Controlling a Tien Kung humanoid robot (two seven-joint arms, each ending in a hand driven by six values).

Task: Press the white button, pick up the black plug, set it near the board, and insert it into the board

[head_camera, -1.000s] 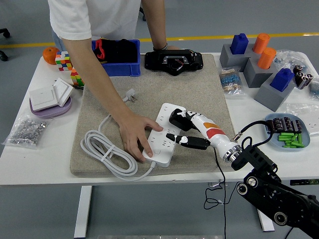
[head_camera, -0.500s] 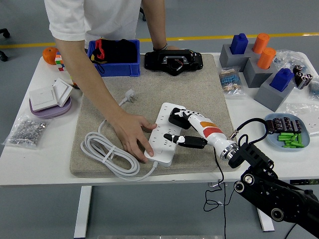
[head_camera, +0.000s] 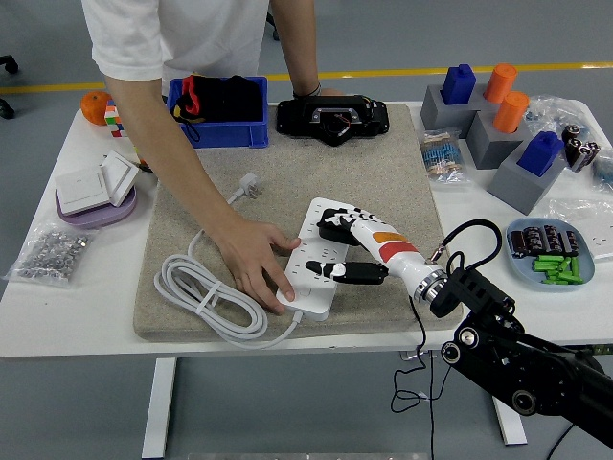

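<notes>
Your right hand (head_camera: 347, 247) rests open on the black plug (head_camera: 337, 227) on the board (head_camera: 311, 271); a person's hand (head_camera: 257, 265) pins the board's near-left end, long axis running near-left to far-right.

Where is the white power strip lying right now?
In the head view, the white power strip lies on the grey mat near the table's front, between the person's hand and the robot's right hand.

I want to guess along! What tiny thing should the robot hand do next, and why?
Probably push the black plug straight down. The right hand rests open on it where it sits on the white power strip, and a person's hand steadies the strip on the mat.
</notes>
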